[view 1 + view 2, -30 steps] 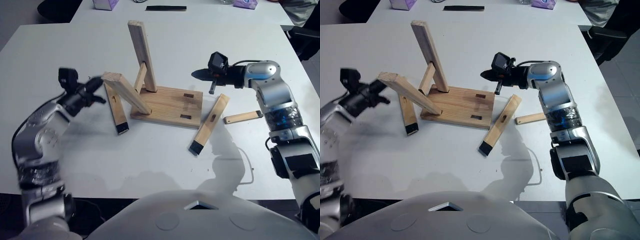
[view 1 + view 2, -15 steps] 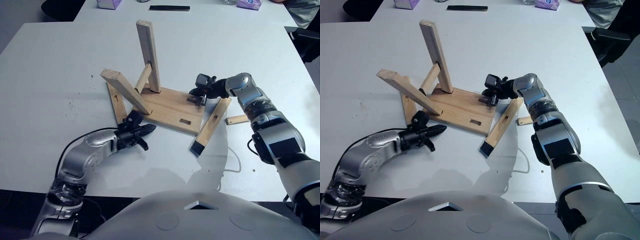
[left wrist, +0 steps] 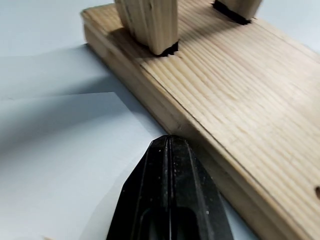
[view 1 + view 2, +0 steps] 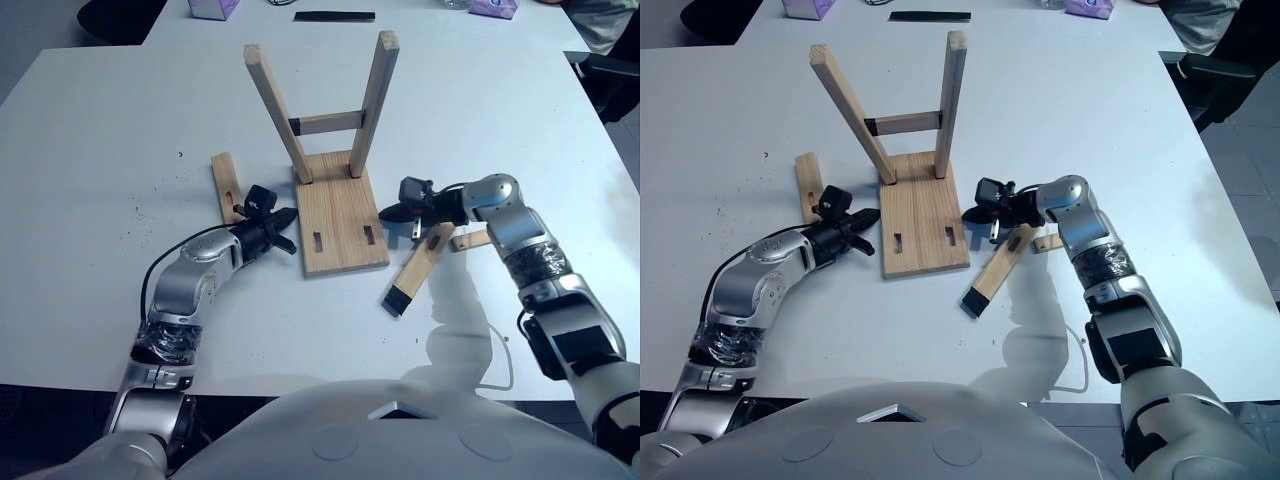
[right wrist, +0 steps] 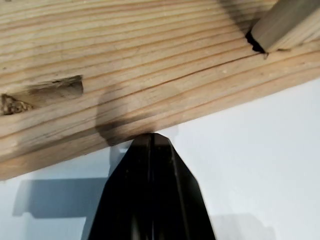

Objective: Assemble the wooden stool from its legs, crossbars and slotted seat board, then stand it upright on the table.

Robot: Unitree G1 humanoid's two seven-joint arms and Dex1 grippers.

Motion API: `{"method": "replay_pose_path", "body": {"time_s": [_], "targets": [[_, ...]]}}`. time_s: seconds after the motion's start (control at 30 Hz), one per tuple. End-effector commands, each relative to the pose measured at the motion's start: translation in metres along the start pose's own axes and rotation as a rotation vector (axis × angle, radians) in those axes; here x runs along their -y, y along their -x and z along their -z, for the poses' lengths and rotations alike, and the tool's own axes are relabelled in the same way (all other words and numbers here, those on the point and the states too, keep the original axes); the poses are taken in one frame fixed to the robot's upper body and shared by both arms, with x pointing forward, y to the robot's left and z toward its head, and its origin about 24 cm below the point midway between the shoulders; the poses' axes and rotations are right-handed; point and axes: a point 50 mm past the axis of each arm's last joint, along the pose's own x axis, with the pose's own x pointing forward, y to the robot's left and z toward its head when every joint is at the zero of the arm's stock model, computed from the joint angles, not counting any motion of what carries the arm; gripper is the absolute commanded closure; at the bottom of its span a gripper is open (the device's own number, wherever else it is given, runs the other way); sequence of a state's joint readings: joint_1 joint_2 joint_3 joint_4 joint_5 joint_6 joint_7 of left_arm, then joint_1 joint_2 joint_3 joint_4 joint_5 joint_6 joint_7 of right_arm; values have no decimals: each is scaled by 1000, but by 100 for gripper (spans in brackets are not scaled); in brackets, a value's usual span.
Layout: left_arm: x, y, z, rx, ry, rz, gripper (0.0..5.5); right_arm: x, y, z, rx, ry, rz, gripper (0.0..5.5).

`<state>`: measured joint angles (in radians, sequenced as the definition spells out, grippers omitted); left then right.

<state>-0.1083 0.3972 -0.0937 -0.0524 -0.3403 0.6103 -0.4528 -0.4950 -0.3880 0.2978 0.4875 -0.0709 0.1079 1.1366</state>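
I take the seat board [image 4: 342,225] as my landmark; it lies flat mid-table [image 4: 100,150], with two empty slots in its near half.

Beyond it at the table's far edge I see a purple box [image 4: 210,8], a black strip [image 4: 334,16] and a second purple box [image 4: 490,7]. Any print on them is too small for me to read. I can make out no writing on the wooden parts, only a black band at the crossbar's left end.

Left of the board a loose leg [image 4: 226,185] lies flat. Between it and the board is my left gripper [image 4: 288,215]. Its fingers are pinched together on nothing, the tip just beside the board's left edge. I cannot tell whether it touches.

At the board's far end the left leg [image 4: 277,110] leans outward in its slot and the right leg [image 4: 370,100] stands nearly upright. The crossbar [image 4: 328,123] spans between them.

At the board's right edge my right gripper [image 4: 385,214] is also closed and empty. In the right wrist view its tip [image 5: 150,137] sits right against the side of the board.

Right of the board a second loose leg [image 4: 418,265] lies flat at an angle, black-tipped at its near end. The short crossbar [image 4: 470,240] lies farther right, partly behind the arm.
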Motion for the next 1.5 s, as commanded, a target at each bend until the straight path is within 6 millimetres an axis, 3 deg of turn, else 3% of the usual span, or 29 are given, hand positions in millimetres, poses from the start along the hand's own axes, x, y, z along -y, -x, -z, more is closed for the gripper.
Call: {"method": "replay_pose_path", "body": {"time_s": [0.03, 0.23, 0.5, 0.6, 0.7, 0.87, 1.07, 1.2, 1.5], "targets": [[1, -10, 4, -14, 17, 25, 550, -6, -18, -6, 63, -71, 55, 549], [-6, -7, 8, 29, 53, -47, 550, -9, -8, -2, 80, -116, 110, 549], [-30, 46, -18, 236, 108, -289, 550, -1, 79, -22, 259, -191, 397, 549], [-27, 64, -29, 320, 126, -358, 550, -16, 105, -2, 183, -236, 507, 528], [-3, 68, -43, 445, 192, -328, 550, -34, 121, 24, 94, -329, 628, 483], [33, 63, -60, 534, 240, -246, 550, -60, 122, 18, 112, -371, 651, 412], [35, 65, -53, 499, 257, -263, 550, -84, 113, 15, 67, -396, 622, 308], [34, 63, -53, 498, 263, -266, 550, -80, 119, 25, -31, -335, 635, 246], [37, 52, -49, 494, 277, -244, 550, -55, 114, 21, -111, -199, 416, 246]]}}
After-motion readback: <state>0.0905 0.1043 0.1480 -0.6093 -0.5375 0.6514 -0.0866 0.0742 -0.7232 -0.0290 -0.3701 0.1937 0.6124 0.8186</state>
